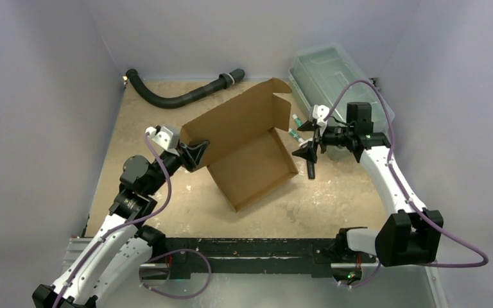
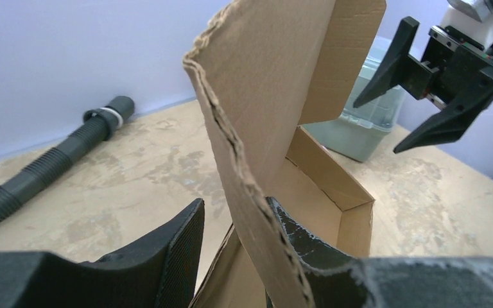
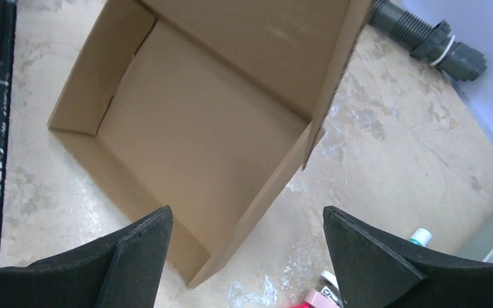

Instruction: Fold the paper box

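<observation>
- While its lid stands raised, the paper box [image 1: 250,160] is held up above the middle of the bench [image 1: 167,205], turned at an angle to the arms, open side up.
- Tray: four low walls stand around a flat floor and nothing lies inside. This part looks finished.
- Lid panel [image 1: 237,119]: rises from the far wall and leans back. Its side flap [image 1: 277,86] juts out at the far right corner, not yet folded in.
- Left end effector [image 1: 196,154]: pinches the lid's left edge. In its wrist view the corrugated edge runs between the two fingers [image 2: 302,247]. One finger presses on it; the other shows a thin gap, so how firm the grip is cannot be told.
- Right end effector [image 1: 308,160]: spread wide and holding nothing. It hangs just beside the right wall of the tray, apart from the cardboard.
- Black ribbed hose [image 1: 180,96]: lies along the far edge of the bench.
- Clear greenish bin [image 1: 324,70]: stands in the far right corner, lid on.
- Small tubes [image 1: 295,127]: lie near the right end effector, between box and bin.
- Judged progress: past halfway. Left to do: turn in the lid's flaps, swing the lid down over the tray and tuck it shut.
</observation>
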